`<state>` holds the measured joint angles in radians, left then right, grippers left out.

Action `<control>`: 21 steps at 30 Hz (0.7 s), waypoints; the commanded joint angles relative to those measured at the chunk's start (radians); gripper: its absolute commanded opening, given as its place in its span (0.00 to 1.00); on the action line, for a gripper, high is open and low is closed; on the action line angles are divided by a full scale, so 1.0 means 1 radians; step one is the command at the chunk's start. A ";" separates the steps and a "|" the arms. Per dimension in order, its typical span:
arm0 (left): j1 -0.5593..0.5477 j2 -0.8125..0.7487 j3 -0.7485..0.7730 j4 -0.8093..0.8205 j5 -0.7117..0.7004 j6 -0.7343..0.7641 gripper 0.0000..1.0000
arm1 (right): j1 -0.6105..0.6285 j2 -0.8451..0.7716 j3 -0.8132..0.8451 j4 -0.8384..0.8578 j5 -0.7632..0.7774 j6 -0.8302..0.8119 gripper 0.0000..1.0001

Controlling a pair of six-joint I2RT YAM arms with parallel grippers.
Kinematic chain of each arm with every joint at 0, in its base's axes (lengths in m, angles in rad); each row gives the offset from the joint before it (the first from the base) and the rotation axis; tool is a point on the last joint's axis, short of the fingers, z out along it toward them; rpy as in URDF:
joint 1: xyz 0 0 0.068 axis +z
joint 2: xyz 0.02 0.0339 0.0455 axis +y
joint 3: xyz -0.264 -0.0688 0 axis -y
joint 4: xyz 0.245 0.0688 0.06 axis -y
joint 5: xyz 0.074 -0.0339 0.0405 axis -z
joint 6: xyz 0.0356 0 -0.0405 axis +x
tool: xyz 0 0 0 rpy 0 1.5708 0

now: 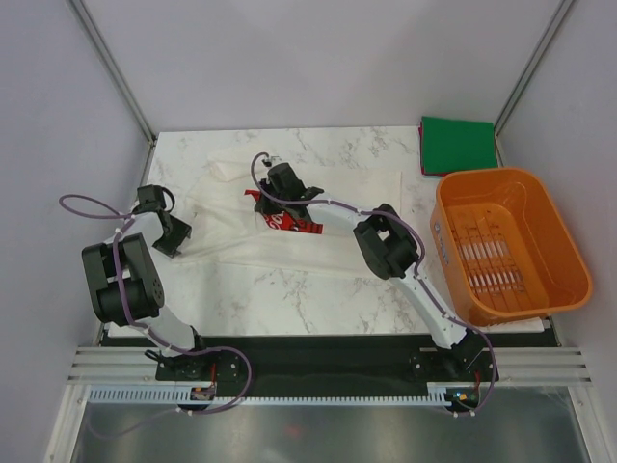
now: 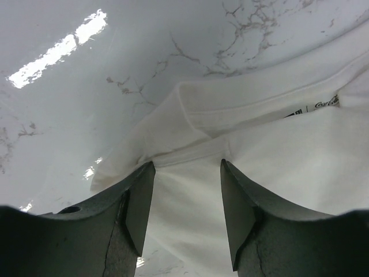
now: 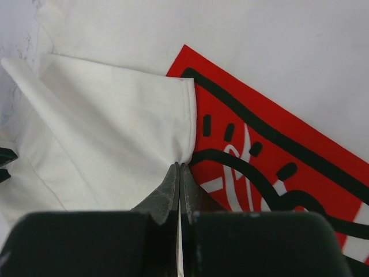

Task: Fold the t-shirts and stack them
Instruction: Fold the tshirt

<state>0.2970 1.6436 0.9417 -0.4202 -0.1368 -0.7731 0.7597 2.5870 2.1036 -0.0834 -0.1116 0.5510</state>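
The white t-shirt (image 1: 366,188) lies spread across the marble table (image 1: 318,289), its red chest print (image 1: 289,224) partly covered by a folded-over flap. My right gripper (image 1: 268,201) is shut on the hem of that flap (image 3: 115,127), right beside the red print (image 3: 259,133). At the shirt's left edge, my left gripper (image 1: 176,241) stands open, its fingers (image 2: 141,196) straddling white cloth (image 2: 277,156) without pinching it. The dark green t-shirt (image 1: 458,145) lies folded square at the back right corner.
An orange slatted basket (image 1: 506,246) stands at the right side of the table, near the right arm's elbow. Grey walls close in the table at the back and both sides.
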 commanded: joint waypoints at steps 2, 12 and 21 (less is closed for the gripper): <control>0.019 0.022 0.014 -0.054 -0.130 0.049 0.58 | -0.014 -0.102 -0.082 0.048 0.133 0.006 0.00; 0.019 0.022 0.019 -0.061 -0.138 0.044 0.58 | -0.014 -0.176 -0.243 0.131 0.216 0.118 0.00; 0.021 0.021 0.022 -0.061 -0.109 0.051 0.58 | -0.025 -0.127 -0.168 0.183 0.115 0.075 0.33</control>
<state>0.3023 1.6478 0.9493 -0.4465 -0.1864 -0.7605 0.7483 2.4619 1.8755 0.0433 0.0235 0.6556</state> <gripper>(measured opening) 0.581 0.319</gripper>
